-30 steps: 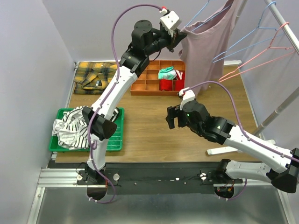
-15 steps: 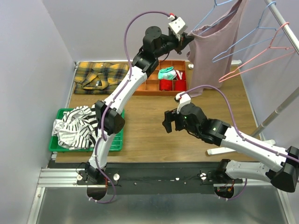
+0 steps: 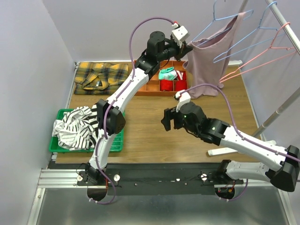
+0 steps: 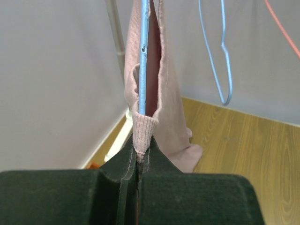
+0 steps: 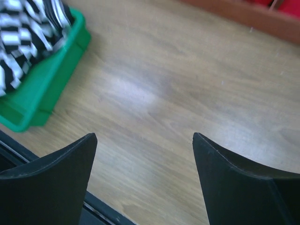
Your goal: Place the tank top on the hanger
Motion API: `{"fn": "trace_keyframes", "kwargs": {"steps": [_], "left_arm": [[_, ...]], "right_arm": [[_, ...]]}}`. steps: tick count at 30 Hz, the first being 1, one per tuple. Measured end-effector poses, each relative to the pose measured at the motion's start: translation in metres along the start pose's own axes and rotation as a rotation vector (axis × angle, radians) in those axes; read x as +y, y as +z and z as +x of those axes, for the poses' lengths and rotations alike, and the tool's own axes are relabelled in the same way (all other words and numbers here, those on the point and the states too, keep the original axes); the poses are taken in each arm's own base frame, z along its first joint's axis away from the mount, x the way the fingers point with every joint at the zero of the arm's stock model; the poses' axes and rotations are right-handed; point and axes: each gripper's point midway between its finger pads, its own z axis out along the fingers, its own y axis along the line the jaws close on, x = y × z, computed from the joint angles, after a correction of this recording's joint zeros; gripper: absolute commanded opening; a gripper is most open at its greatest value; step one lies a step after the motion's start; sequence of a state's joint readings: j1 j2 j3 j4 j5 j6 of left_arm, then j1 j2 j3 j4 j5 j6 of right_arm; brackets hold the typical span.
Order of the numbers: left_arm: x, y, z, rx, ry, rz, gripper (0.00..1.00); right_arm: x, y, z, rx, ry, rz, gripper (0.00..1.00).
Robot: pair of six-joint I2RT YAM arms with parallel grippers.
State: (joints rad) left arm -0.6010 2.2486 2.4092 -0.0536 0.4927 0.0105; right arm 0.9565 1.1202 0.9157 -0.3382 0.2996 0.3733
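The mauve-pink tank top [image 3: 208,63] hangs over a light-blue wire hanger [image 3: 213,29] on the rack at the back right. My left gripper [image 3: 188,47] is raised high and shut on the top's strap edge at its left side. In the left wrist view the pink strap [image 4: 140,131] is pinched between the shut jaws, with the blue hanger wire [image 4: 143,51] running up inside the tank top [image 4: 171,108]. My right gripper [image 3: 169,119] hovers open and empty over the table's middle; in the right wrist view only bare wood lies between its fingers [image 5: 56,168].
More hangers hang on the rack: blue [image 3: 248,40], pink [image 3: 269,51]. The rack pole [image 3: 281,108] slants at right. An orange compartment tray [image 3: 161,82] with rolled items sits at the back. Yellow plaid cloth [image 3: 98,77] lies back left. Green tray [image 3: 117,136] holds a striped garment [image 3: 75,129].
My left gripper has swung right and a little down with the strap, pulling the top along the hanger. My right gripper has drifted slightly left, still open.
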Motion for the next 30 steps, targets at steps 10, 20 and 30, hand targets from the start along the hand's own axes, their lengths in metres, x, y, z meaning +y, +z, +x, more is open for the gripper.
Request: {"fn": "trace_keyframes", "kwargs": {"steps": [10,20,30], "left_arm": [[0.017,-0.014,0.047,0.118,-0.062,-0.013,0.00],[0.009,-0.022,0.034,0.112,-0.062,0.013,0.00],[0.002,-0.024,0.027,0.102,-0.085,0.035,0.00]], "right_arm": [[0.003,-0.067,-0.208,-0.516,0.153,0.111,0.71],[-0.155,-0.005,-0.317,-0.580,0.347,0.401,0.68],[-0.187,-0.019,-0.339,-0.612,0.510,0.293,0.58]]}}
